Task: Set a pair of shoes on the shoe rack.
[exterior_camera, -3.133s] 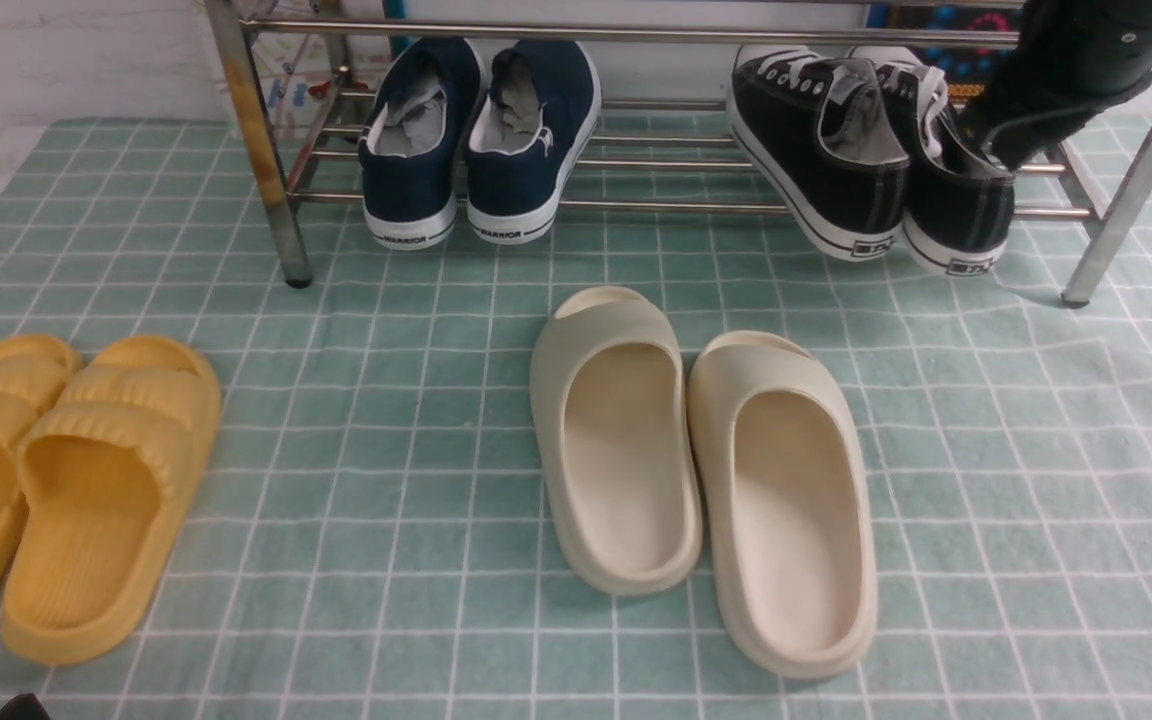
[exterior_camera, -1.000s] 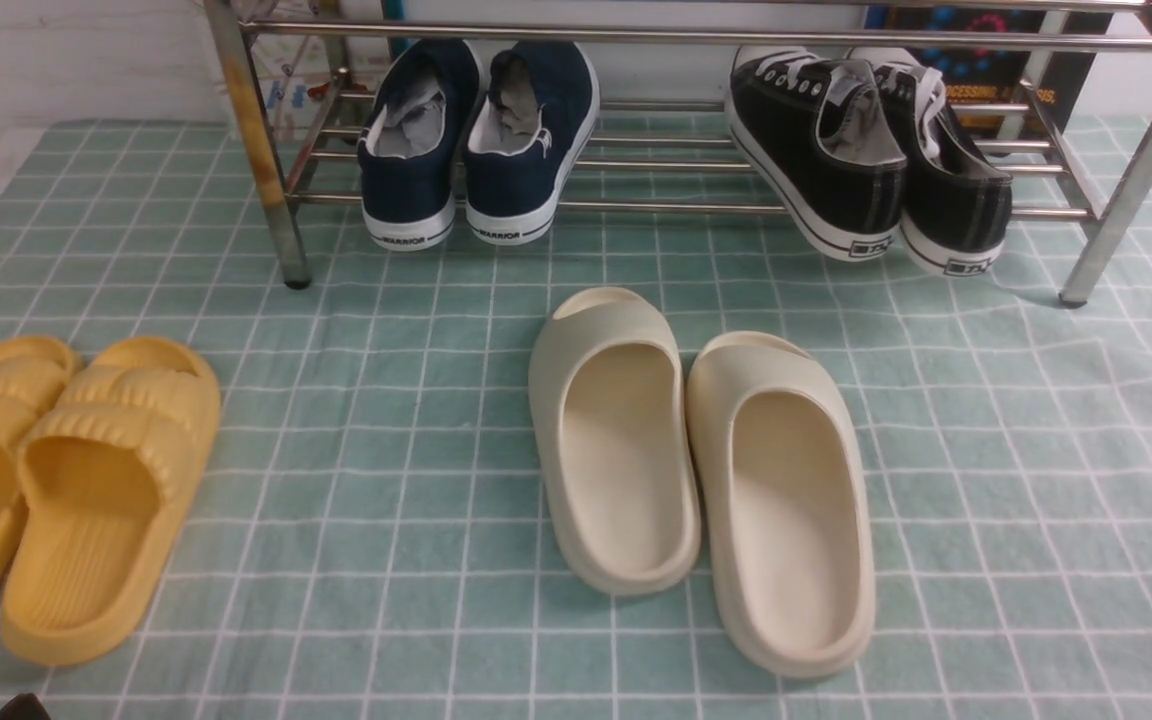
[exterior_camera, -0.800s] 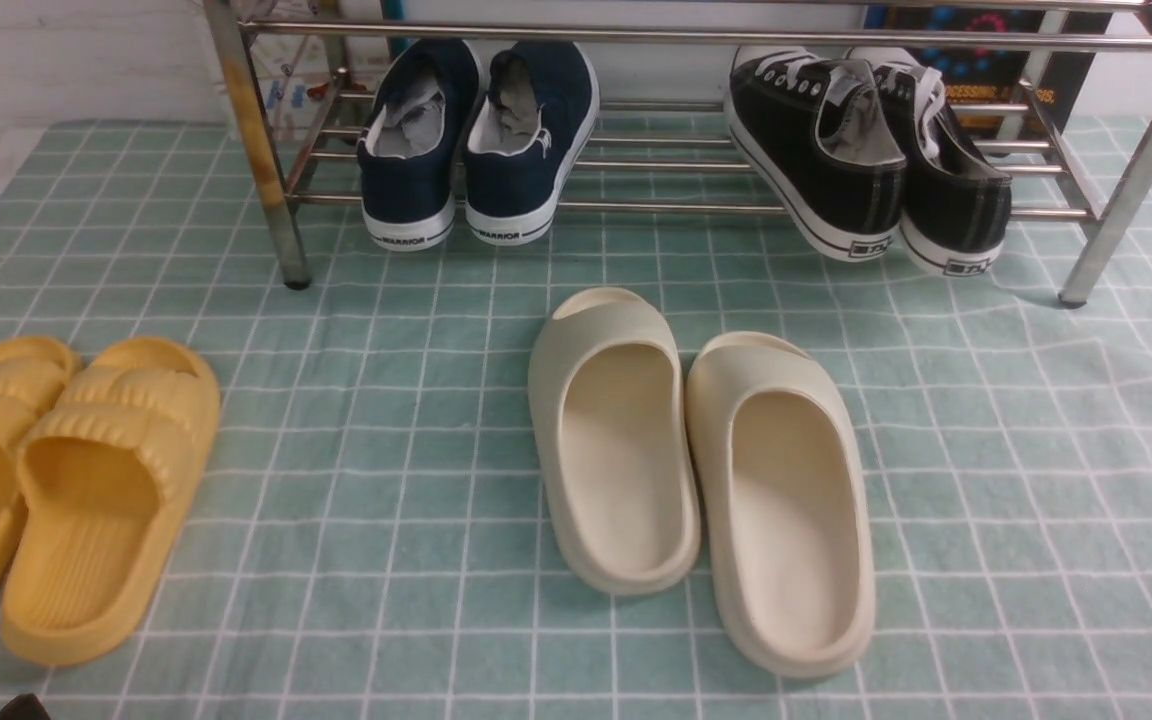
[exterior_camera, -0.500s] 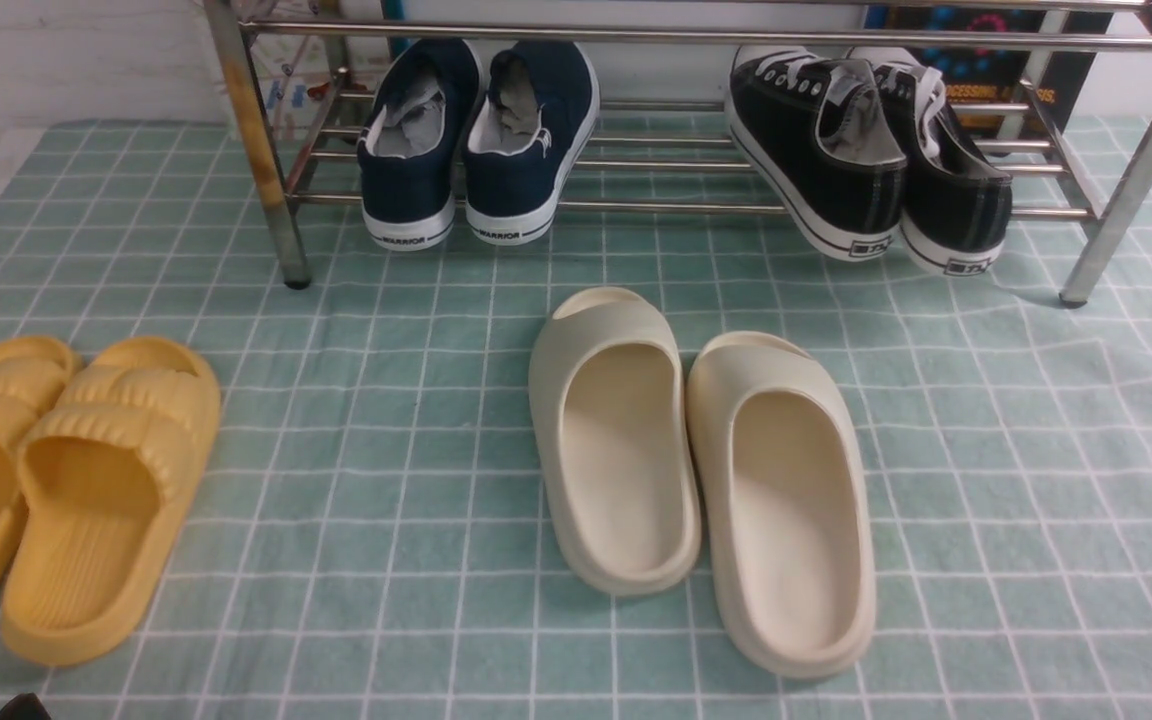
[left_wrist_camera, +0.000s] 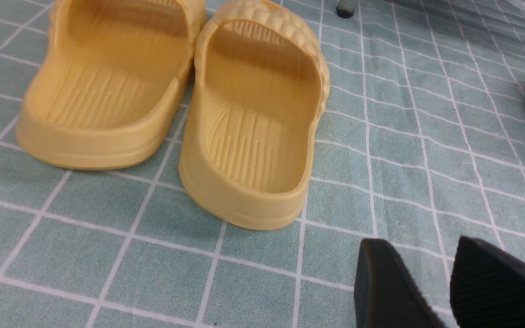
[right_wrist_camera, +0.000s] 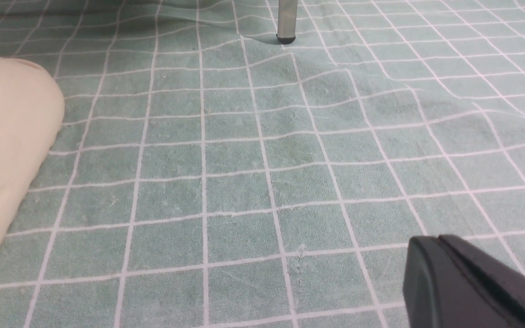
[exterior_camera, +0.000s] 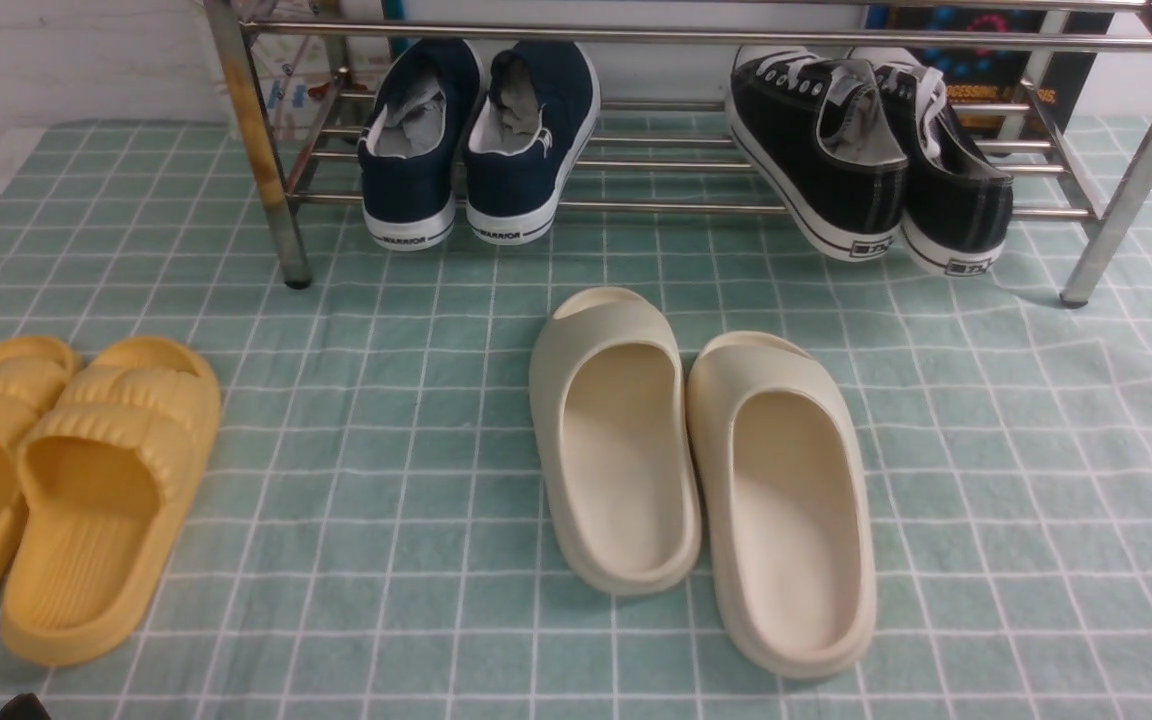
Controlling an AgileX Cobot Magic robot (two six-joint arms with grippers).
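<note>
The pair of shoes, two black canvas sneakers (exterior_camera: 821, 170) with white laces and soles, rests side by side, heels toward me, on the lower bars at the right end of the steel shoe rack (exterior_camera: 696, 36). No gripper touches them. My left gripper (left_wrist_camera: 419, 243) is open and empty, low over the cloth near the yellow slides. Its tip barely shows in the front view's bottom left corner (exterior_camera: 1, 708). My right gripper (right_wrist_camera: 435, 255) is shut and empty, low over the cloth, short of the rack's right front leg (right_wrist_camera: 286, 23). It is out of the front view.
Navy WARRIOR slip-ons (exterior_camera: 481, 140) sit on the rack's left part, beside the rust-stained leg (exterior_camera: 256, 140). Cream slides (exterior_camera: 706, 470) lie mid-cloth; one shows in the right wrist view (right_wrist_camera: 7, 136). Yellow slides (exterior_camera: 56, 490) lie at the left, close to my left gripper (left_wrist_camera: 253, 118).
About three seconds ago my right arm was at the rack by the right black sneaker; it has since left the front view. Nothing has moved in the last second.
</note>
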